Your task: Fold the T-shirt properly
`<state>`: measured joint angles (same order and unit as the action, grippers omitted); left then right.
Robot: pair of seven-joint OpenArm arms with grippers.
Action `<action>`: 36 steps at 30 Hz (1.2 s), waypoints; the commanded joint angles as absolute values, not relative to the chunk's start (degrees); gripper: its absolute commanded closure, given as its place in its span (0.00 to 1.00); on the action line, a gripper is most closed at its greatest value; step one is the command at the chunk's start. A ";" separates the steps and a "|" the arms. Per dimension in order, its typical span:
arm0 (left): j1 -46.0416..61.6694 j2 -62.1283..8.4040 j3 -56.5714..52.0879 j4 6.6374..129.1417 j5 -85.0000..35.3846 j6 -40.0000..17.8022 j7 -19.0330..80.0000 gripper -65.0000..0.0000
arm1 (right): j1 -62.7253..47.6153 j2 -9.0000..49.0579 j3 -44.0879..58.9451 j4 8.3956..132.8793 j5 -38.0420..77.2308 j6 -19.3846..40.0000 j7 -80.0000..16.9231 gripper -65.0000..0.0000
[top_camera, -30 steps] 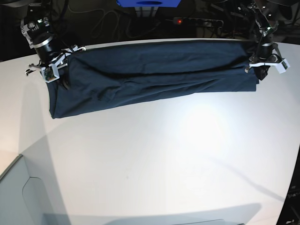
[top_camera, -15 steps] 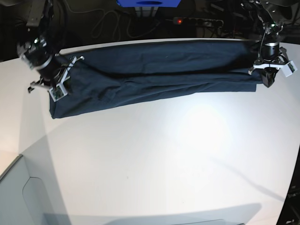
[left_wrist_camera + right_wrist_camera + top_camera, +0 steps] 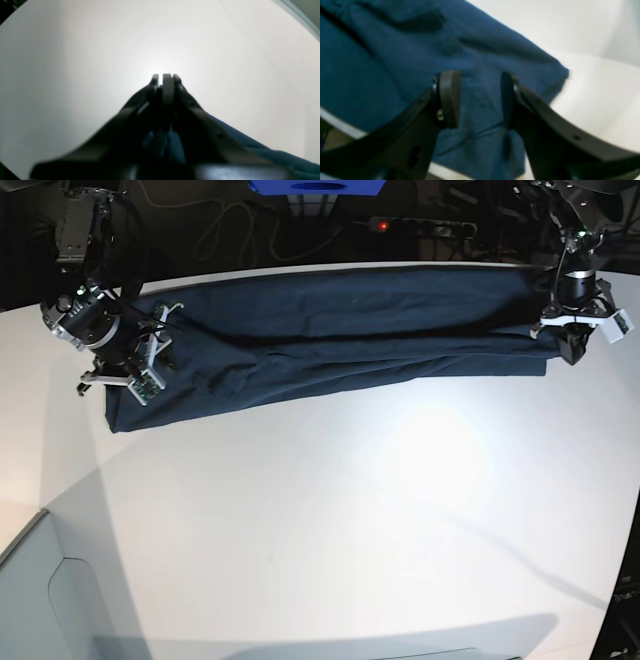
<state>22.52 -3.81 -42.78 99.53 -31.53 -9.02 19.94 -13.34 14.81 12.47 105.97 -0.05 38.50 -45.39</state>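
The dark navy T-shirt [image 3: 330, 330] lies on the white table [image 3: 350, 510] as a long, wrinkled band running left to right across the far side. My right gripper [image 3: 152, 358] is over the shirt's left end. In the right wrist view it [image 3: 478, 100] is open, both pads well above the blue cloth [image 3: 395, 50] near a corner, with nothing pinched. My left gripper [image 3: 573, 345] sits at the shirt's right end. In the left wrist view it [image 3: 165, 77] is shut, with a thin strip of cloth between its fingers and more T-shirt [image 3: 275, 155] trailing at the lower right.
Behind the table's far edge are dark cables, a power strip with a red light [image 3: 380, 225] and a blue object [image 3: 318, 188]. A grey panel [image 3: 40, 590] shows past the table's front left edge. Bare white tabletop fills the near half.
My right gripper has opened and come lower over the shirt's left end, moving nearer along that end. The left gripper shifted slightly right a second ago and has held still since, staying shut.
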 commanded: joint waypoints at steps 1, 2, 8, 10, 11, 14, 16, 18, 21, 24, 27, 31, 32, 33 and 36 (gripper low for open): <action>22.55 -4.44 -43.03 100.44 -31.87 -9.10 18.51 1.00 | -12.53 15.60 12.26 105.98 0.22 40.00 -44.62 0.61; 22.55 -4.44 -43.03 100.44 -31.87 -9.10 18.51 1.00 | -11.91 15.69 12.09 105.10 0.22 40.00 -44.62 0.61; 22.55 -4.44 -43.03 100.44 -31.78 -9.01 18.51 1.00 | -9.63 15.78 12.35 100.44 0.22 40.00 -44.53 0.61; 22.55 -4.44 -43.03 100.44 -31.78 -9.01 18.51 1.00 | -9.27 15.78 12.35 100.00 0.22 40.00 -44.53 0.61; 22.55 -4.44 -43.03 100.44 -31.78 -9.01 18.51 1.00 | -9.19 15.78 12.35 99.91 0.22 40.00 -44.53 0.61; 22.55 -4.44 -43.03 100.44 -31.78 -8.92 18.51 1.00 | -9.36 15.78 12.09 99.91 0.22 40.00 -44.53 0.61; 22.46 -4.44 -43.03 100.44 -31.78 -8.92 18.51 1.00 | -9.54 15.69 12.09 99.82 0.22 40.00 -44.53 0.61; 22.46 -4.53 -43.03 100.44 -31.69 -8.92 18.51 1.00 | -9.63 15.60 12.09 99.82 0.22 40.00 -44.53 0.61; 22.46 -4.53 -43.03 100.44 -31.69 -8.92 18.51 1.00 | -9.63 15.60 12.09 99.82 0.22 40.00 -44.53 0.61; 22.46 -4.53 -43.03 100.44 -31.69 -8.92 18.51 1.00 | -9.71 15.69 12.09 99.82 0.22 40.00 -44.53 0.61; 22.46 -4.53 -43.03 100.44 -31.69 -8.92 18.51 1.00 | -9.71 15.69 12.09 99.74 0.22 40.00 -44.53 0.61; 22.46 -4.53 -42.95 100.44 -31.69 -8.92 18.51 1.00 | -9.71 15.60 12.09 98.07 0.22 40.00 -44.53 0.61; 22.46 -4.53 -42.95 100.44 -31.69 -8.92 18.51 1.00 | -9.71 15.52 12.09 97.63 0.22 40.00 -44.53 0.61; 22.46 -4.53 -42.95 100.44 -31.69 -8.92 18.51 1.00 | -9.71 15.52 12.09 97.36 0.22 40.00 -44.53 0.61; 22.46 -4.53 -42.95 100.44 -31.69 -8.92 18.51 1.00 | -9.71 15.52 12.09 96.92 0.22 40.00 -44.53 0.61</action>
